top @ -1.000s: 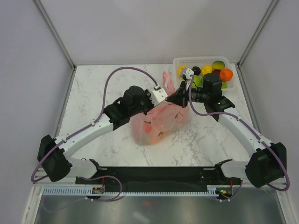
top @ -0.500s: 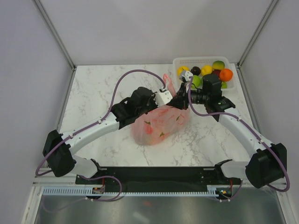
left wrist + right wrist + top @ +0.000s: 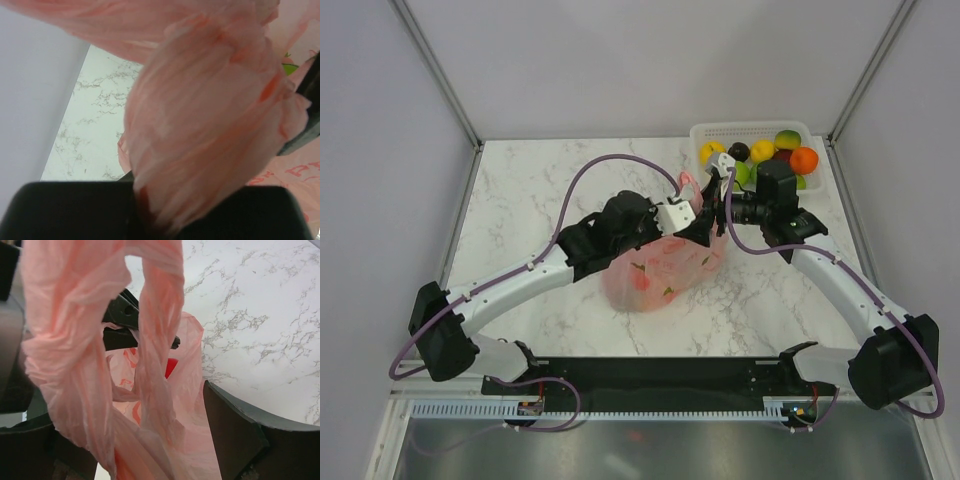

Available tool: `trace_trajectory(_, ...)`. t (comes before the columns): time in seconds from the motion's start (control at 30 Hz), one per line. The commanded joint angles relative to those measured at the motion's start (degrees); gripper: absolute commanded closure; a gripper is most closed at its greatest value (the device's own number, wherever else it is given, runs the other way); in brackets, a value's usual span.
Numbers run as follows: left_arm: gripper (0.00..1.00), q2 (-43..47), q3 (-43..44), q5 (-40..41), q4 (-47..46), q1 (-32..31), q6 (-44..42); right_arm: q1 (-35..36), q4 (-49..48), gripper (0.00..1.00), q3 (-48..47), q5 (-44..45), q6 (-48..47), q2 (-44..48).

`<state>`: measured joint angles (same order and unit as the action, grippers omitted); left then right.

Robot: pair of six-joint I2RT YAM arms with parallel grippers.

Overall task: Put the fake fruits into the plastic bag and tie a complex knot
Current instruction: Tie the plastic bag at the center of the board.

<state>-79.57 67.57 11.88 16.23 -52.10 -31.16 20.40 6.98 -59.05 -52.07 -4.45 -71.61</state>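
Pink handle [image 3: 156,335] of the plastic bag [image 3: 655,275] hangs upright between my right gripper's [image 3: 135,440] wide fingers; my left gripper [image 3: 651,218], just beside, clamps bunched plastic.

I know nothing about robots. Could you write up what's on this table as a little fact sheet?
Bag: pink bag in the middle of the table, with fruits printed on it
Basket: white basket at the far right corner, holding an orange and other fruits
Left gripper: shut on bunched bag plastic
Right gripper: open, with a handle loop hanging between its fingers
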Motion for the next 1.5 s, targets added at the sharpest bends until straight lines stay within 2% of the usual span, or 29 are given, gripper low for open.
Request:
trace_trajectory(0.0, 0.98, -0.06, 3.0, -0.19, 1.26, -1.43, 0.04, 0.08, -1.01, 0.18, 0.25, -0.75, -1.62, 1.65)
trace_trajectory(0.27, 0.98, 1.43, 1.86, -1.06, 1.79, -2.75, 0.92, -0.54, -1.18, 0.16, 2.88, 2.33, -0.65, 2.53)
trace_trajectory(0.37, 0.98, 2.31, 1.42, -2.38, 1.79, -3.27, 0.75, -0.54, -1.53, 0.14, 3.85, 1.72, -0.47, 3.06)
trace_trajectory(0.47, 0.98, 1.88, 1.68, -2.65, 1.79, -4.15, 0.31, -0.63, -1.88, 0.07, 4.73, 0.13, -0.56, 4.2)
trace_trajectory(0.8, 0.98, -0.76, 3.27, -0.98, 2.76, -5.82, 1.27, -1.95, -5.57, 0.04, 7.63, -1.71, 3.03, 5.17)
trace_trajectory(0.9, 0.98, -1.2, 3.88, -0.54, 2.75, -5.82, 1.1, -2.47, -6.54, 0.07, 8.68, -1.8, 3.92, 5.78)
trace_trajectory(1.03, 0.98, -2.25, 5.2, -0.37, 2.76, -5.3, 1.27, -2.65, -6.46, 0.19, 9.74, -0.66, 4.36, 7.62)
trace_trajectory(1.13, 0.98, -2.08, 6.17, -1.24, 2.93, -2.06, 4.16, -2.65, -6.46, 0.18, 9.74, 0.04, 4.36, 7.81)
trace_trajectory(1.23, 0.98, 0.11, 5.12, -6.33, 2.76, 1.19, 5.84, -2.82, -6.54, 0.17, 9.22, 0.66, 4.45, 7.19)
trace_trajectory(1.33, 0.98, 1.87, 4.15, -6.17, 2.32, 2.43, 5.41, -3.0, -6.46, 0.17, 8.77, 0.92, 4.36, 6.93)
trace_trajectory(1.47, 0.98, 2.4, 4.06, -5.46, 2.4, 4.81, 6.55, -3.53, -6.54, 0.25, 8.51, 1.88, 4.45, 7.1)
